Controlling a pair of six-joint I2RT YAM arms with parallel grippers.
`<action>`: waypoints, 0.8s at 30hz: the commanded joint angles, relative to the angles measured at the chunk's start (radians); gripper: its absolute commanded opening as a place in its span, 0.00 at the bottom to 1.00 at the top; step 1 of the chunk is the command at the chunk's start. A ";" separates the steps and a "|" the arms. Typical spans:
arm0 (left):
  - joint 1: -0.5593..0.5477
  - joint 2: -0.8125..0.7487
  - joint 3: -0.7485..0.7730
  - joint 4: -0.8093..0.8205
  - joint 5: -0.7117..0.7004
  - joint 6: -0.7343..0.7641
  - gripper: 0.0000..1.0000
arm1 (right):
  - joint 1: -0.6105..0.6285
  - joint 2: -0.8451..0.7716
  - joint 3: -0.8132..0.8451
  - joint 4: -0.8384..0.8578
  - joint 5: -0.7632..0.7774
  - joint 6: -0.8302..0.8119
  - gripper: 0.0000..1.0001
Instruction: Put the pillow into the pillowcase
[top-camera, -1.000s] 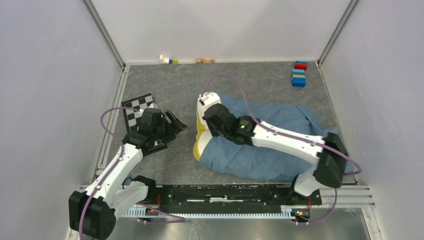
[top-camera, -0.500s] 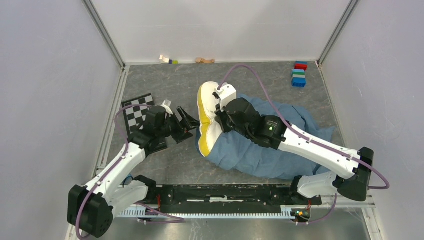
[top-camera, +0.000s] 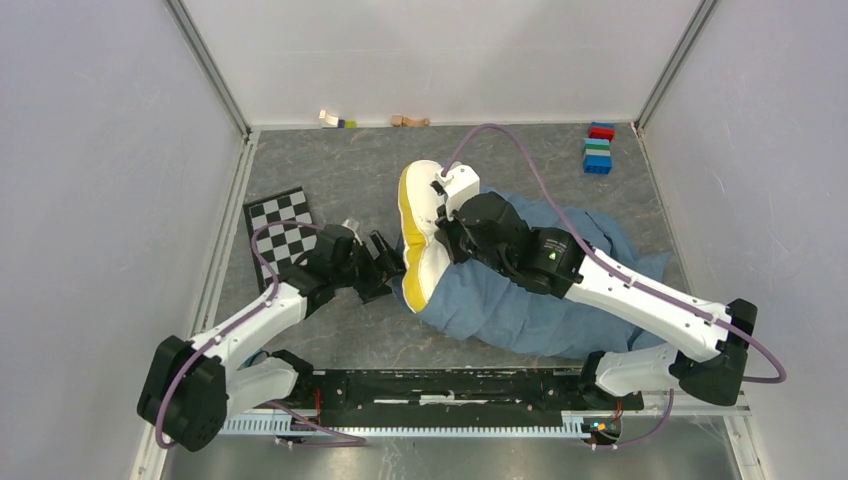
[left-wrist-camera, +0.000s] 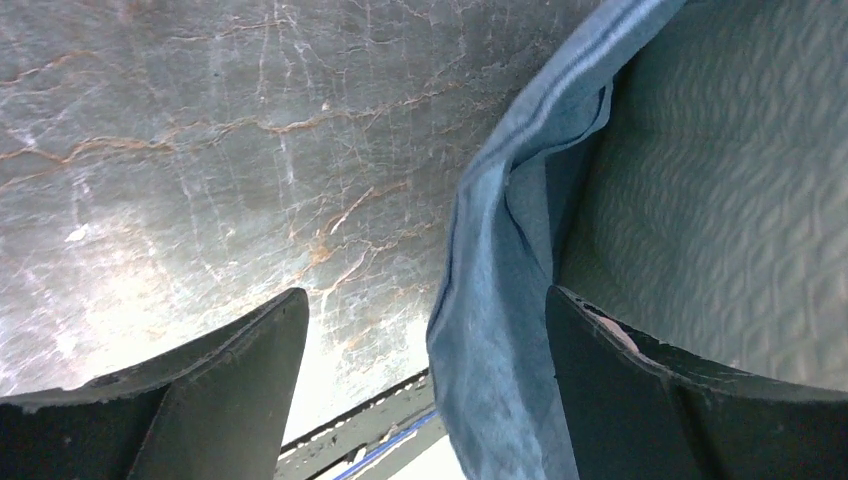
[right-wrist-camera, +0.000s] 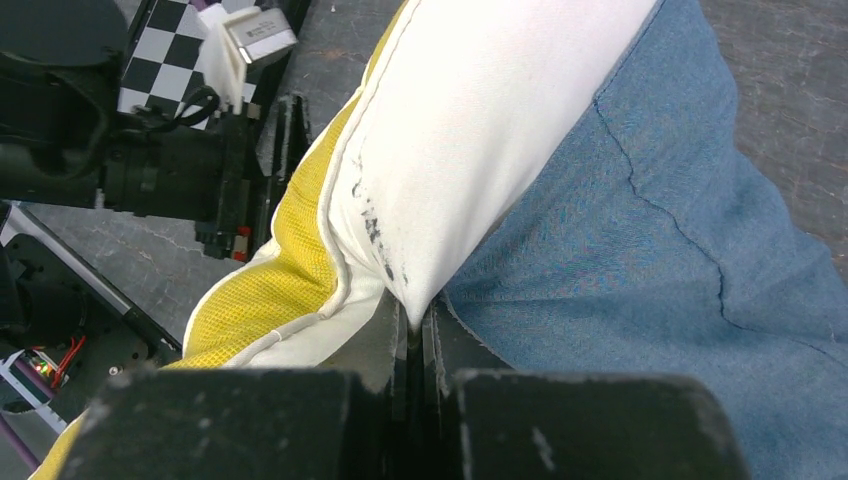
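The cream-white pillow (top-camera: 420, 225) with its yellow band stands out of the left end of the dusty-blue pillowcase (top-camera: 520, 300); the rest of it is hidden by the cloth. My right gripper (top-camera: 446, 228) is shut on a pinch of the pillow's white fabric (right-wrist-camera: 480, 120), right beside the pillowcase (right-wrist-camera: 650, 280). My left gripper (top-camera: 385, 268) is open at the pillowcase's left edge. In the left wrist view the blue hem (left-wrist-camera: 500, 300) hangs between my open gripper's (left-wrist-camera: 425, 340) two fingers, with the shadowed pillow (left-wrist-camera: 720, 200) behind it.
A checkerboard card (top-camera: 280, 225) lies left of the left gripper. Stacked coloured blocks (top-camera: 598, 148) stand at the back right. Small toys (top-camera: 335, 120) lie along the back wall. The arms' base rail (top-camera: 450, 388) runs along the near edge. Walls enclose three sides.
The right gripper raised the pillow's end and carried it back and right. The left gripper moved right from the checkerboard to the pillowcase's hem.
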 joint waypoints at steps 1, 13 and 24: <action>-0.020 0.067 -0.031 0.214 0.043 -0.102 0.92 | -0.004 -0.056 0.054 0.070 -0.009 -0.011 0.00; -0.114 0.218 0.012 0.474 0.032 -0.206 0.03 | -0.003 -0.091 -0.147 0.120 -0.068 0.095 0.66; -0.122 0.187 0.057 0.388 -0.005 -0.164 0.02 | 0.019 -0.090 -0.210 0.078 -0.054 0.151 0.79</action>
